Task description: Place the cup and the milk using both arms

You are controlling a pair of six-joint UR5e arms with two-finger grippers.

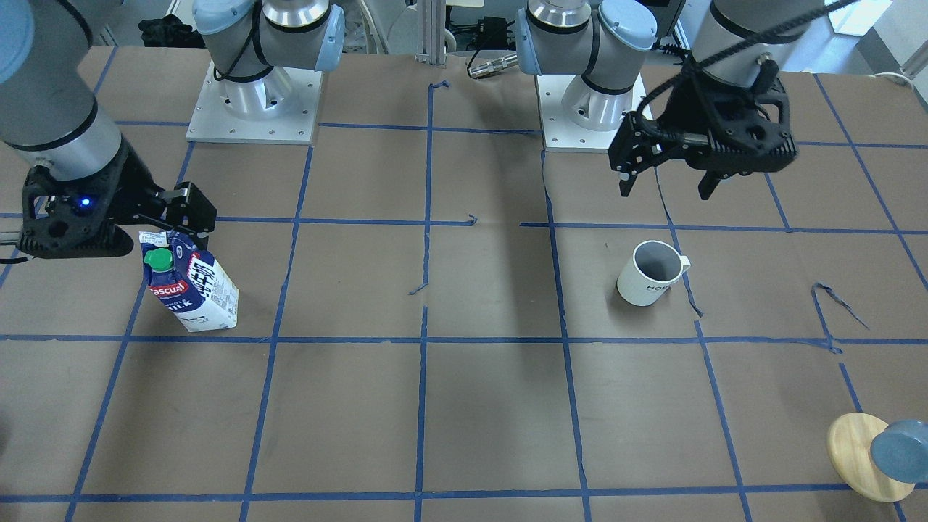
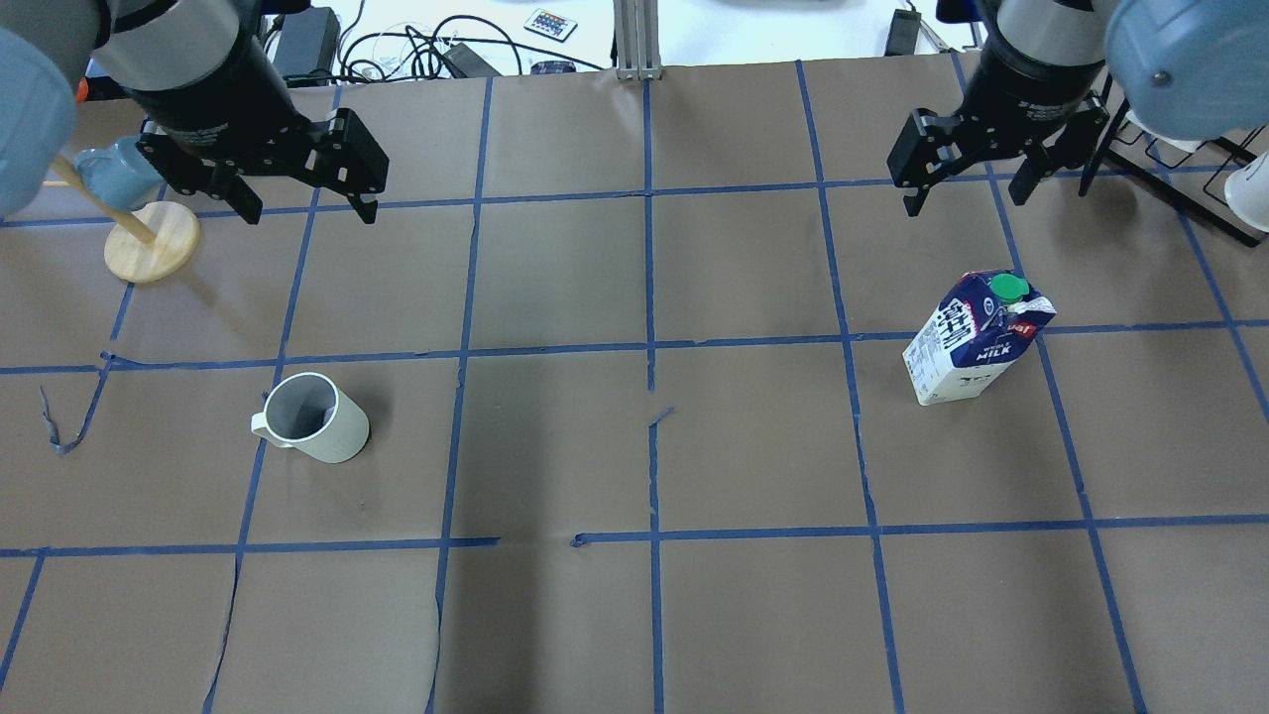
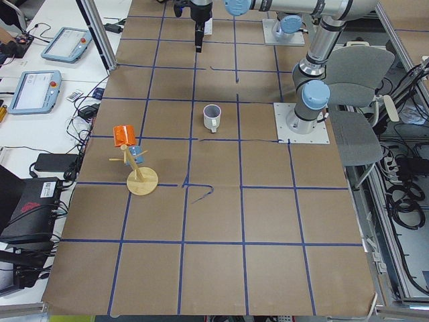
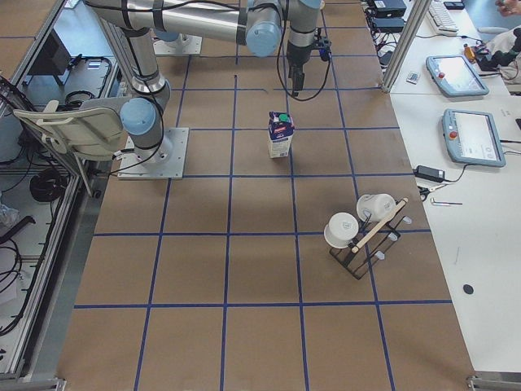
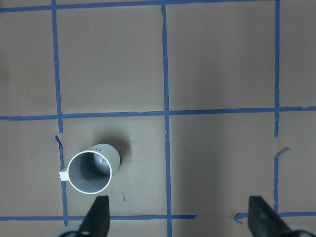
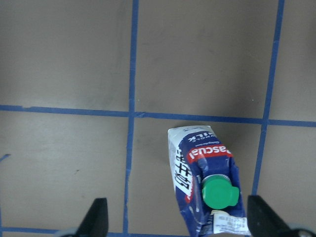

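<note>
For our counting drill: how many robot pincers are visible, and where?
2: the left pincer hangs open, raised, near the cup; the right pincer hangs open, raised, near the milk. None seems hidden.

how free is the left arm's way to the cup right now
Probably yes, it can reach: the left end effector hangs open above the table, the cup stands upright alone, nothing between them.

Overhead cam behind robot, front cam opposite, 2 side cams: all far, share table (image 2: 753, 456). Wrist cams look down, close: cup (image 5: 90, 172) beyond left fingers (image 5: 98, 217), milk (image 6: 205, 187) between right fingers (image 6: 98, 219).
</note>
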